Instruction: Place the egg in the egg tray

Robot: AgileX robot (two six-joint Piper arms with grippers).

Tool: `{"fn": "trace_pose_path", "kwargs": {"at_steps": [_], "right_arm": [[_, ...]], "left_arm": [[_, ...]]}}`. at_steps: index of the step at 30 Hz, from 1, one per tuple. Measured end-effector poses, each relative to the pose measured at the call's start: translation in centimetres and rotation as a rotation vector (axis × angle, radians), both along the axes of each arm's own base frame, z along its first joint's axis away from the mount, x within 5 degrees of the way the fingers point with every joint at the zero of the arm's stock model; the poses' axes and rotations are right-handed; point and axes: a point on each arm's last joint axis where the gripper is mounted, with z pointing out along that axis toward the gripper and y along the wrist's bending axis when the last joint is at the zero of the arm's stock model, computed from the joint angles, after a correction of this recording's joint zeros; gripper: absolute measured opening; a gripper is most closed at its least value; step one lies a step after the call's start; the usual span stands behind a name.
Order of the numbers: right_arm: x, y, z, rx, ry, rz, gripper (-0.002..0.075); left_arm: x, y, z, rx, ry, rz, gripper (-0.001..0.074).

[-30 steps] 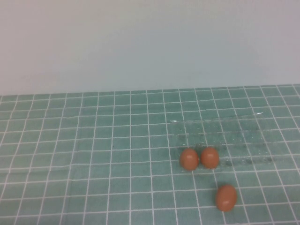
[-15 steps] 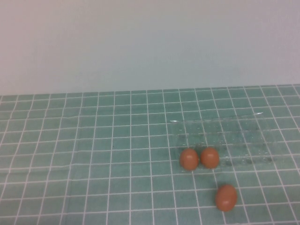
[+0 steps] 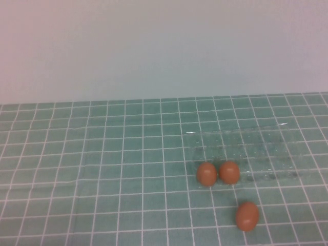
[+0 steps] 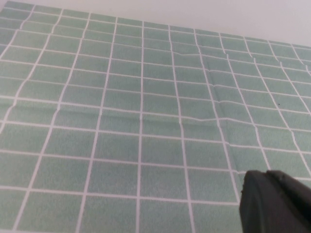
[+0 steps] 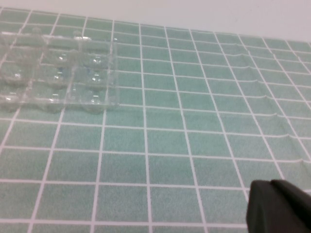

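The egg (image 3: 247, 216) is lying alone on the tabletop (image 3: 102, 169), near the front edge of the high view and on the robot's right side. The tabletop is wearing a green mat with a white grid. The egg is resting just in front of the egg tray (image 3: 266, 148) and is not touching it. The egg tray is sitting flat on the mat, clear and glossy, so that mostly its highlights are showing. Two more eggs are sitting side by side at the near left corner of the tray: the left egg (image 3: 206, 173) and the right egg (image 3: 229, 172) are very close to each other, but I cannot tell whether they are touching. They seem to be sitting in the tray's front cups, but the plastic is too transparent to be sure.

No arm is showing in the high view. In the left wrist view, only a dark corner of the left pincer (image 4: 274, 201) is showing above bare mat; I cannot tell whether it is apart or together. In the right wrist view, a dark piece of the right pincer (image 5: 278, 206) is showing in the same way, and its state also cannot be told. In that view the tray's empty cups are lying well away from the pincer.
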Motion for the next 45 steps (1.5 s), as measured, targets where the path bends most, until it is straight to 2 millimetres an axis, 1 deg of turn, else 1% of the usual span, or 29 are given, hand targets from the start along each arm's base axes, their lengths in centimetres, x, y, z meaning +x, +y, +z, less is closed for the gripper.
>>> {"fn": "trace_pose_path", "kwargs": {"at_steps": [20,24,34,37,38,41,43,45], "right_arm": [[0.0,0.0,0.0,-0.007,0.000,0.000,-0.0001],[0.1,0.0,0.4,-0.010,-0.041,0.006,-0.0001],[0.6,0.6,3.7,-0.015,-0.417,0.068,-0.0001],[0.3,0.9,5.3,-0.004,-0.596,0.097,-0.0001],[0.1,1.0,6.1,0.010,-0.680,0.109,-0.0001],[-0.7,1.0,7.8,0.081,-0.894,0.122,-0.0001],[-1.0,0.7,8.6,0.160,-0.935,0.094,-0.0001],[-1.2,0.3,9.9,0.229,-0.911,0.058,-0.0001]], "left_arm": [[0.0,0.0,0.0,0.000,0.000,0.000,-0.0001],[0.0,0.0,0.0,0.000,0.000,0.000,-0.0001],[0.0,0.0,0.0,0.000,0.000,0.000,-0.0001],[0.0,0.0,0.0,0.000,0.000,0.000,-0.0001],[0.0,0.0,0.0,0.000,0.000,0.000,-0.0001],[0.0,0.0,0.0,0.000,0.000,0.000,-0.0001],[0.0,0.0,0.0,0.000,0.000,0.000,-0.0001],[0.0,0.0,0.0,0.000,0.000,0.000,-0.0001]]}}
